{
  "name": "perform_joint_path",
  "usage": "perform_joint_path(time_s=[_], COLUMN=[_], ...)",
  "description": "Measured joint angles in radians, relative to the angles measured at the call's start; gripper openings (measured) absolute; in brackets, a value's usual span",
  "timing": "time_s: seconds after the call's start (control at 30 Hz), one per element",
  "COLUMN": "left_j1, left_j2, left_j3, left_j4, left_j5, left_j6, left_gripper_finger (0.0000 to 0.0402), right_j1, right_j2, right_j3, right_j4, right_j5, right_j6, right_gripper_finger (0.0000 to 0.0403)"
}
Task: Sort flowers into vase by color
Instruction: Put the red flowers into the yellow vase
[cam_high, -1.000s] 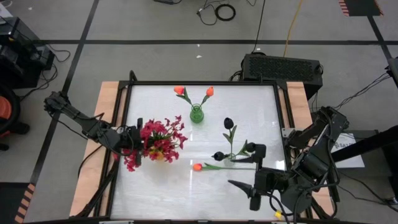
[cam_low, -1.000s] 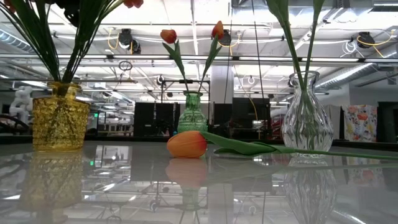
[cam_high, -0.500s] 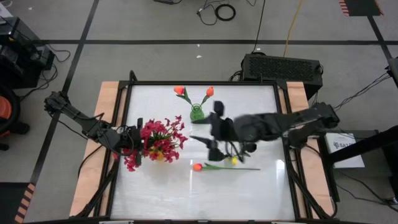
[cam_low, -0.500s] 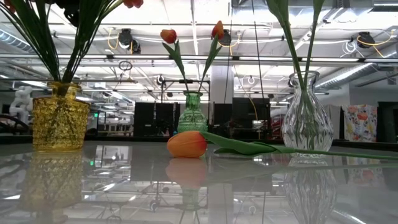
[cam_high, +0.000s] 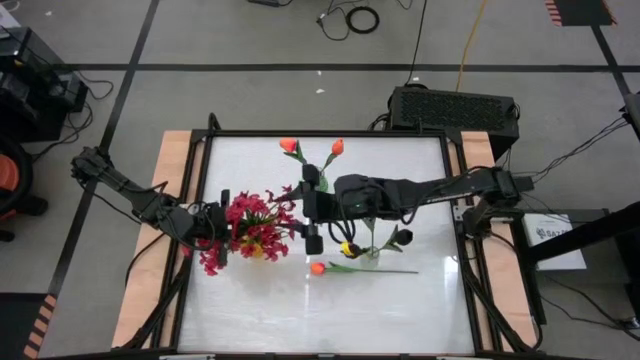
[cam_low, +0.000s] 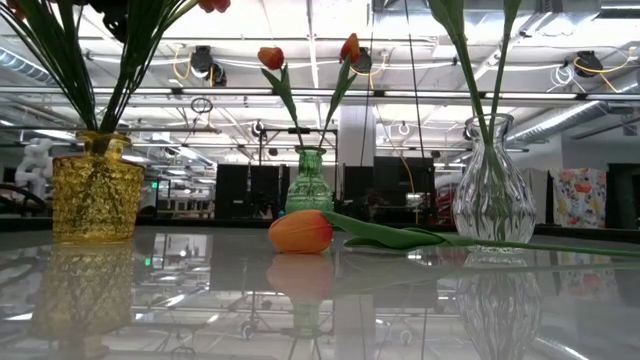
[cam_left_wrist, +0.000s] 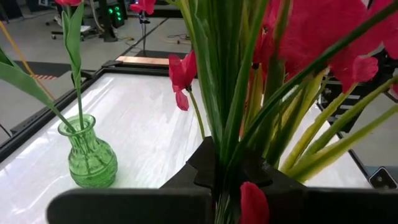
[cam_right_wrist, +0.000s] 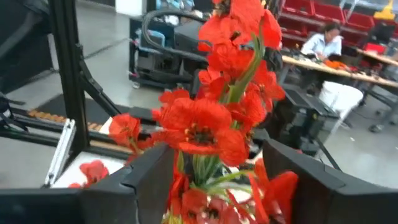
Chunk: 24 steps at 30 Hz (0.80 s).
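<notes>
The crimson flowers (cam_high: 262, 215) stand with their stems in a yellow vase (cam_low: 95, 195) on the table's left half. My left gripper (cam_high: 228, 228) is at their left side, shut on the stems (cam_left_wrist: 230, 171). My right gripper (cam_high: 310, 212) hovers open just right of the spray, which shows ahead between its fingers (cam_right_wrist: 211, 118). Two orange tulips (cam_high: 290, 146) stand in a green vase (cam_low: 308, 185). A third orange tulip (cam_high: 318, 268) lies on its side on the table (cam_low: 300, 231). Black blooms (cam_high: 403, 237) stand in a clear vase (cam_low: 493, 195), partly hidden under the right arm. My left gripper pinches the bundle of green stems (cam_left_wrist: 225, 134) of the crimson flowers between its two fingers. It comes level from the table's left, its fingers lying across the stems. The stems stay nearly upright, with their lower ends in the yellow vase.
The right arm (cam_high: 430, 190) stretches from the right edge across the table's middle, above the clear vase. The green vase (cam_left_wrist: 90, 155) sits close behind the right gripper. The table's nearest strip is bare. A black box (cam_high: 455, 105) stands beyond the far edge.
My right arm has swung from the table's near right corner up and across toward the far left. It passed over the clear vase and now faces the crimson flowers. The flowers and vases have not moved.
</notes>
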Motion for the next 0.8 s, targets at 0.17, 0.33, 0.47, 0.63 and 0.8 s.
perform_joint_path(time_s=[0.17,0.33,0.47,0.63,0.8], left_j1=[0.000,0.000,0.000,0.000,0.000], left_j2=[0.000,0.000,0.000,0.000,-0.002], left_j3=[0.000,0.000,0.000,0.000,0.000], left_j4=[0.015,0.018,0.018,0.018,0.018], left_j5=[0.000,-0.001,-0.002,-0.037,-0.058], left_j6=[0.011,0.027,0.027,0.004,0.003], left_gripper_finger=[0.0022,0.0022,0.0022,0.0042,0.0120], right_j1=[-0.010,-0.016,-0.023,-0.023,-0.023], right_j2=[0.033,0.066,0.081,0.081,0.081], right_j3=[0.024,0.057,0.063,0.063,0.063], right_j4=[0.032,0.028,0.013,0.018,0.029], right_j5=[-0.028,-0.030,-0.029,-0.027,-0.027], right_j6=[-0.024,-0.040,-0.029,-0.029,-0.020], right_gripper_finger=[0.0232,0.0181,0.0115,0.0021,0.0006])
